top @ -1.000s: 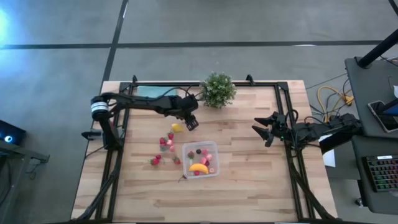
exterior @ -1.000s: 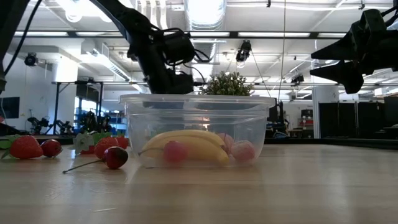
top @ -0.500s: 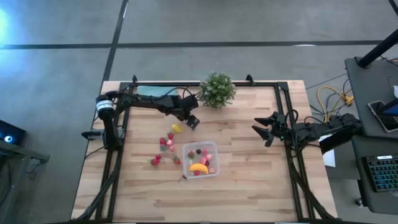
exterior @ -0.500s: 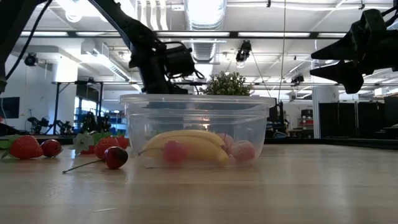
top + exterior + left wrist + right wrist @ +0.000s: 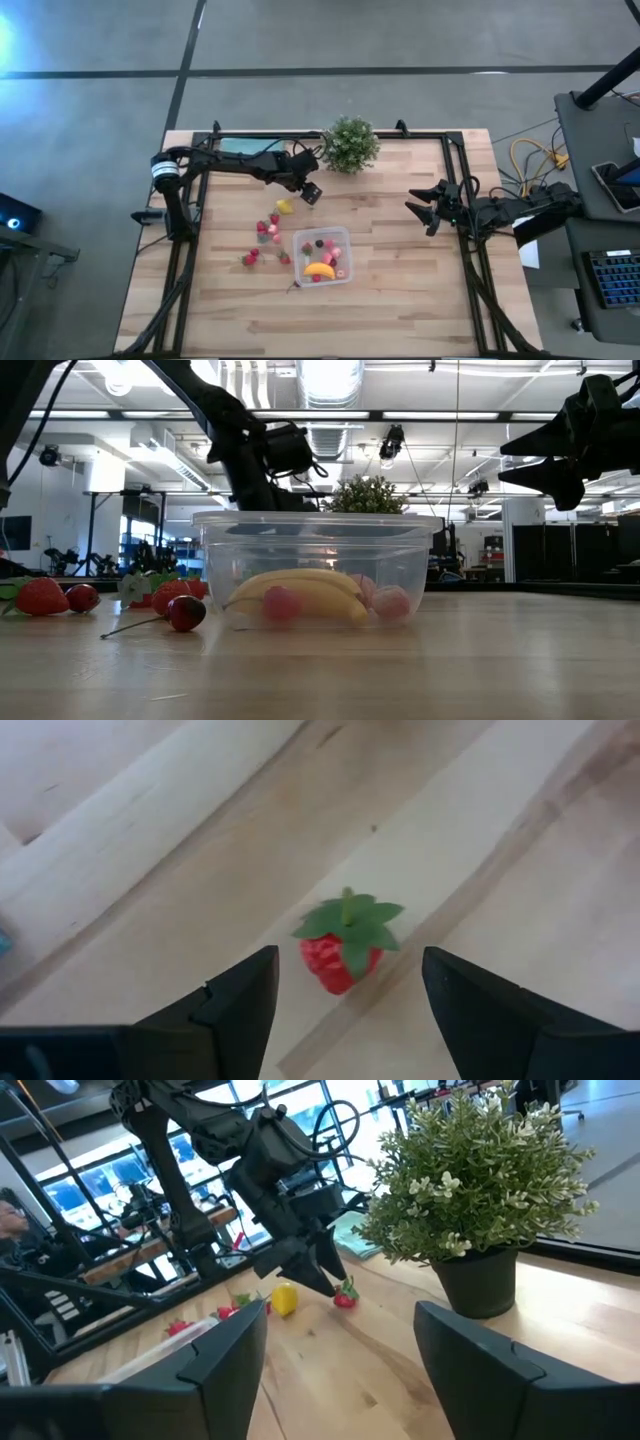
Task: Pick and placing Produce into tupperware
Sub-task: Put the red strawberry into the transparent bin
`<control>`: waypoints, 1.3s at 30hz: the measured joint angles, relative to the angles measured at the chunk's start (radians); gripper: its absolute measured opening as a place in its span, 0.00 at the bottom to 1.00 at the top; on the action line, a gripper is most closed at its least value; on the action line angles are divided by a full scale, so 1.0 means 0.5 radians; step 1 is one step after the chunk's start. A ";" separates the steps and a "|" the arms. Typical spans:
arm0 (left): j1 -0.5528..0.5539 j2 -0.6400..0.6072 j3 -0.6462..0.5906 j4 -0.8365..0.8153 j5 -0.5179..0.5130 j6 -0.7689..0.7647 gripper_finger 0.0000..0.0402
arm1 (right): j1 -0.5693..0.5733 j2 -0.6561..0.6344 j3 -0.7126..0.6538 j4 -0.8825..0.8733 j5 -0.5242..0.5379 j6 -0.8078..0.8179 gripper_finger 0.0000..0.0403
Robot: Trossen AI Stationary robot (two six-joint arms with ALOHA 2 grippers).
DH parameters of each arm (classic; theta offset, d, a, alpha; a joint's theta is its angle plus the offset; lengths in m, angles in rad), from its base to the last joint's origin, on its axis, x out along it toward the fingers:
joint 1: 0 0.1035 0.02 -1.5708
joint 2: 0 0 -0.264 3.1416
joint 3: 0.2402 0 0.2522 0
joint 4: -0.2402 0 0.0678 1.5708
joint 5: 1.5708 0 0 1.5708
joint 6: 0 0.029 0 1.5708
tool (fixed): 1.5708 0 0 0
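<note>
One strawberry (image 5: 342, 952) | on table between left hand (image 5: 345, 995) fingers, untouched | hand spread wide

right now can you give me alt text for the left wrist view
A small red toy strawberry with a green leafy cap lies on the pale wooden table, framed between the open dark fingers of the left pincer, which touch nothing.

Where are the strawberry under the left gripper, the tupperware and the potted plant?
strawberry (image 5: 338, 963): left wrist view, its red body.
left gripper (image 5: 347, 990): left wrist view, midway between its fingertips.
tupperware (image 5: 316, 520): low view, its rim.
potted plant (image 5: 478, 1165): right wrist view, its foliage.
</note>
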 joint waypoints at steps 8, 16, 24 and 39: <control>0.000 0.093 -0.003 0.148 -0.035 0.152 0.58 | 0.000 0.000 0.000 0.000 0.000 0.000 0.61; -0.001 0.132 -0.002 0.139 -0.045 0.311 0.58 | 0.000 -0.002 0.001 -0.001 0.000 0.000 0.62; -0.001 0.133 -0.003 0.151 -0.044 0.798 0.58 | 0.000 -0.002 0.001 0.000 0.000 0.000 0.62; 0.000 0.132 -0.005 0.141 -0.030 0.963 0.36 | 0.000 -0.002 0.001 0.000 0.000 0.000 0.62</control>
